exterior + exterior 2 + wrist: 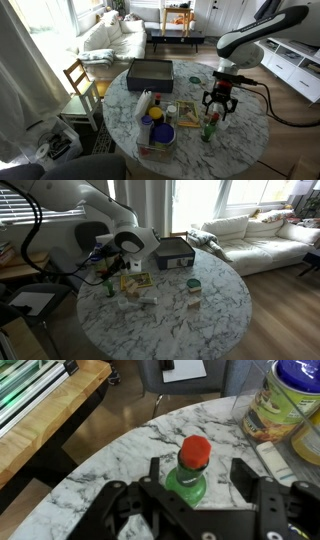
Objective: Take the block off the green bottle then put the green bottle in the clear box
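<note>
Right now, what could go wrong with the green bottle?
1. The green bottle is slim and stands upright between the fingers of the open pincer. If one finger bumps it first, it might tip over.
2. It stands near the edge of the table, so a fall could send it rolling to the floor.
3. The clear box seems to hold jars, so room for the bottle may be tight.
</note>
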Controlling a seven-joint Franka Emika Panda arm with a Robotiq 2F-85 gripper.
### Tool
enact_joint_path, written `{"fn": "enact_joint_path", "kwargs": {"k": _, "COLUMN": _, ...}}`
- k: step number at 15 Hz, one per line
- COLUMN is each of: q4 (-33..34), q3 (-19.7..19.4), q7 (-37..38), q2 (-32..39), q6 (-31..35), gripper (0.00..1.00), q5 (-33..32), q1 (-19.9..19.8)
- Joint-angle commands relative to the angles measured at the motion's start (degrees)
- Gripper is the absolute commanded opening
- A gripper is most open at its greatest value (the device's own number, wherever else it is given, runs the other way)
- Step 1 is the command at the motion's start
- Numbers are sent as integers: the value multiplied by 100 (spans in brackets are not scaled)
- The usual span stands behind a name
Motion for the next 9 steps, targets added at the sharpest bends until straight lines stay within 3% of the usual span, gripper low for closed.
{"fn": "enact_joint_path", "kwargs": {"k": 1, "q4": -148, "q3": -41, "q7": -156, "q2": -65, "q6": -157, "gripper": 54, "q5": 186, "q1": -7}}
{"fn": "enact_joint_path", "kwargs": {"k": 3, "q4": -164, "q3": -51, "q7": -167, "q2": -63, "q6": -164, "gripper": 47, "q5": 178, "q1": 7}}
{"fn": "enact_joint_path", "kwargs": {"k": 8, "q4": -233, "q3": -69, "q7": -58, "q2": -116, "q6": -155, "gripper": 7, "q5": 151, "q1": 56}}
{"fn": "enact_joint_path", "kwargs": {"k": 9, "q4": -242, "q3": -72, "q7": -8, "q2": -168, "q6": -151, "gripper": 7, "q5": 142, "q1": 76}}
